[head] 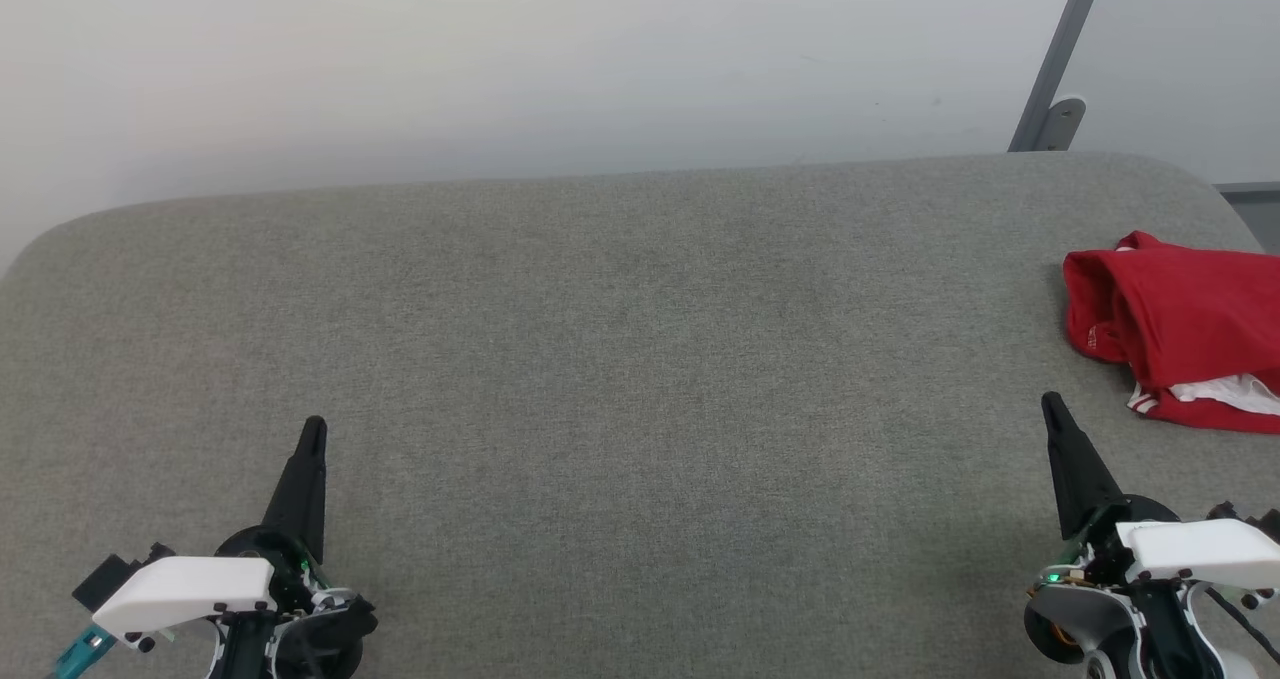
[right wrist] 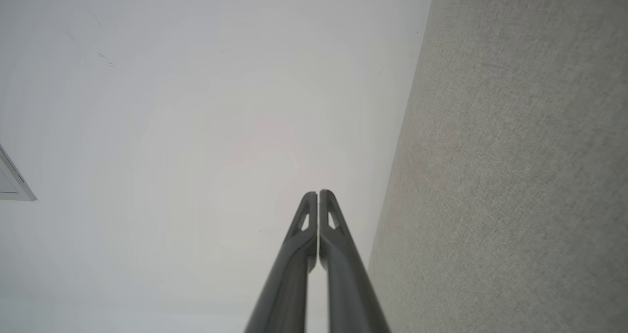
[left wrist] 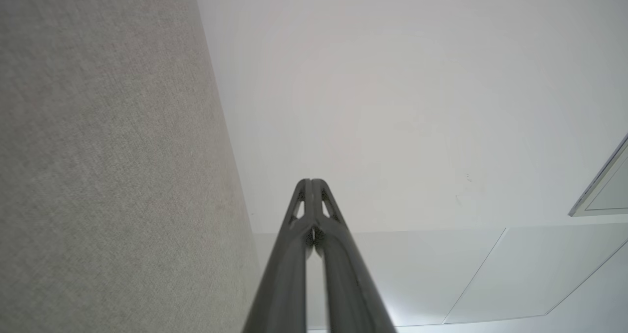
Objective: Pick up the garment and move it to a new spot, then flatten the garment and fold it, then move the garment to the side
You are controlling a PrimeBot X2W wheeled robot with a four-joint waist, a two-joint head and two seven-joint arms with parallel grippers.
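Grey fabric counter, and the garment is seen folded at its right edge, just past the right pincer, so it's probably better reached by that arm, with it and the left pincer both shown pressed together.

One garment; two grippers; one grey fabric surface.

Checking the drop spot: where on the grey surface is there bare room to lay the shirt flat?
The grey surface is bare between left pincer and right pincer, back to the wall. Crowded at the right edge, where the folded shirt lies.
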